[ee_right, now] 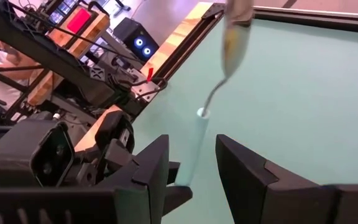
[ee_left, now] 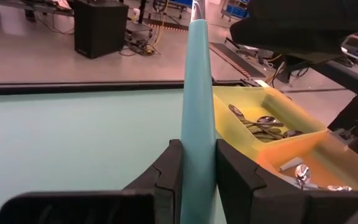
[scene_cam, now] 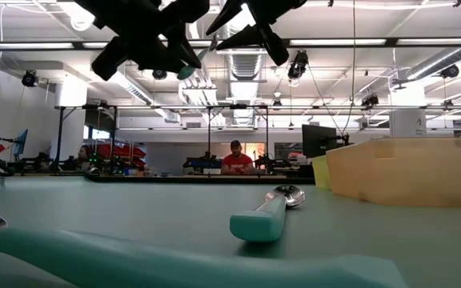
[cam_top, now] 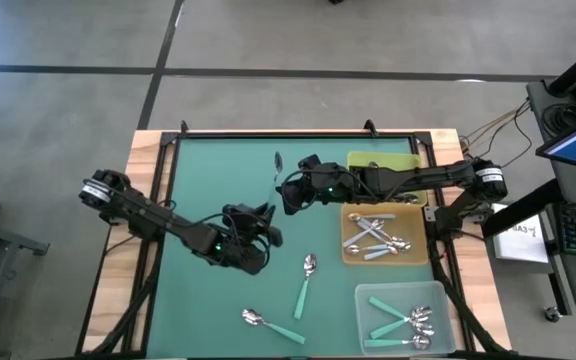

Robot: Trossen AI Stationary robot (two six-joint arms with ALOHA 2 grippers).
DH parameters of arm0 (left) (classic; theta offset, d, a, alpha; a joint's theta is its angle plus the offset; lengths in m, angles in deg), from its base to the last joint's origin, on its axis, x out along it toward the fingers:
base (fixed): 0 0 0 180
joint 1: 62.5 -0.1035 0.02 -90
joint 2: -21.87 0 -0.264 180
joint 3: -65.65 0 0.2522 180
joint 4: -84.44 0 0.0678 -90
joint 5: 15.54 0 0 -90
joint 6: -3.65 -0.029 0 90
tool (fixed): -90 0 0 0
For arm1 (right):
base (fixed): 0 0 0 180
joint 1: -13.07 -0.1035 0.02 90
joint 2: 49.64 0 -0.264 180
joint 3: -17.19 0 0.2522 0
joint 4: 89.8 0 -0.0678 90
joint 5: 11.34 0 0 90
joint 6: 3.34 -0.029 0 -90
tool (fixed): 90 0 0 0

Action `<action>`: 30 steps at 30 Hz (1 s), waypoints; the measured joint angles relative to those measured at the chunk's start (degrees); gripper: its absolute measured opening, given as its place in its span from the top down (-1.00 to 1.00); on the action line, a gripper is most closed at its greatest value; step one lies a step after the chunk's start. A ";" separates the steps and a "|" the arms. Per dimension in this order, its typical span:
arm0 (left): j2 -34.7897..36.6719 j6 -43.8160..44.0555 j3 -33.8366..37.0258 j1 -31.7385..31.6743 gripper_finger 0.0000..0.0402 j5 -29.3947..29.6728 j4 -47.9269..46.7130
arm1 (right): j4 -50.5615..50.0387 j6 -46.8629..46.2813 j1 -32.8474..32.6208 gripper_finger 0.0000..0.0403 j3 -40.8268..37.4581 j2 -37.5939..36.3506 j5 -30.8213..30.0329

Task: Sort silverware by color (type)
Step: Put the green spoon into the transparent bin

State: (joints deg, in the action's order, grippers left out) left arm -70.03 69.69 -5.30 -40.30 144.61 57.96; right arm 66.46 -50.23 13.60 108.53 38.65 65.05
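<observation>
Presently, a teal-handled spoon (ee_left: pixel 197 106) is clamped upright between the fingers of the left gripper (ee_left: pixel 197 177), raised above mid-bench, its long axis standing straight out from the gripper. Just beyond, the right gripper (ee_right: pixel 191 177) is seen with fingers apart, just short of that handle. The nearer arm is judged to be the left. Farther off, the clear tray (cam_top: pixel 400 318) holds matching spoons.

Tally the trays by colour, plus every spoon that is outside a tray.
yellow tray: 1
orange tray: 1
clear tray: 1
teal-handled spoons lying on the mat: 2
spoon clamped in the left gripper: 1
Total: 6
</observation>
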 joint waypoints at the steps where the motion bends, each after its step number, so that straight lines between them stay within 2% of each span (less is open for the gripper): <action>1: 0.00 -0.73 0.00 -0.30 0.74 -0.61 0.66 | 0.00 0.36 0.05 0.39 0.00 0.00 -0.08; 15: 0.00 -8.81 -0.09 -2.07 0.74 -1.77 9.53 | -0.11 1.59 1.38 0.39 -0.04 0.00 -0.52; 23: 0.00 -19.85 -0.09 -3.10 0.74 -2.86 16.78 | 0.24 1.78 2.63 0.39 -0.04 0.81 -0.46; 26: 0.00 -20.56 -0.11 -3.27 0.74 -3.26 16.72 | 0.20 1.81 2.64 0.45 -0.04 1.49 0.03; 30: 0.00 -20.77 -0.09 -3.49 0.74 -2.39 16.85 | 0.62 2.90 2.76 0.69 0.02 1.51 0.30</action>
State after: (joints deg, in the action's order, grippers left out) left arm -70.03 48.92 -5.38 -43.79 142.22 74.81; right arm 67.07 -47.34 16.37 108.55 40.16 65.35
